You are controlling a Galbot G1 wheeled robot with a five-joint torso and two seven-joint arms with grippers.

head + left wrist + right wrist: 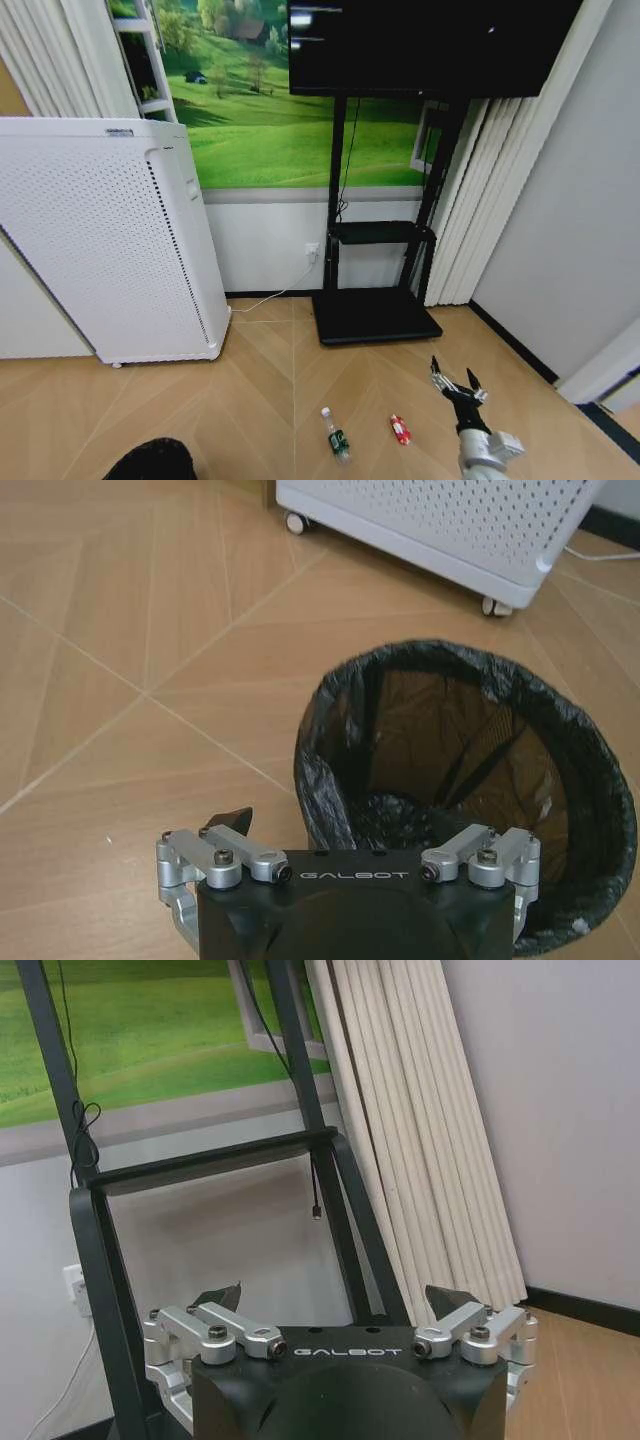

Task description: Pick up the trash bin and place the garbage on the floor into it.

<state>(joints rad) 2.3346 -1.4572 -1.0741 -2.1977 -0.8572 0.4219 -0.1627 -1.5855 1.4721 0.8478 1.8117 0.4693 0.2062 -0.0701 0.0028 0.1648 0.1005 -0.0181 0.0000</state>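
The trash bin (pixel 460 780), round and black with a black liner bag, stands on the floor (pixel 150 630) right in front of my left gripper (pixel 350 825). That gripper is open, one fingertip (pixel 232 818) outside the bin's near rim and the other lost against the dark liner. In the head view the bin's top (pixel 150 460) shows at the bottom left. Two pieces of garbage lie on the floor (pixel 270 400): a clear bottle with a green label (pixel 336 435) and a red-and-white packet (pixel 400 430). My right gripper (pixel 455 383) hangs open and empty just right of the packet, facing the wall (pixel 338 1298).
A tall white perforated appliance on castors (pixel 110 240) stands to the left, close behind the bin (pixel 440 530). A black TV stand with a flat base (pixel 375 315) stands against the back wall. A white pleated curtain hangs in the right corner.
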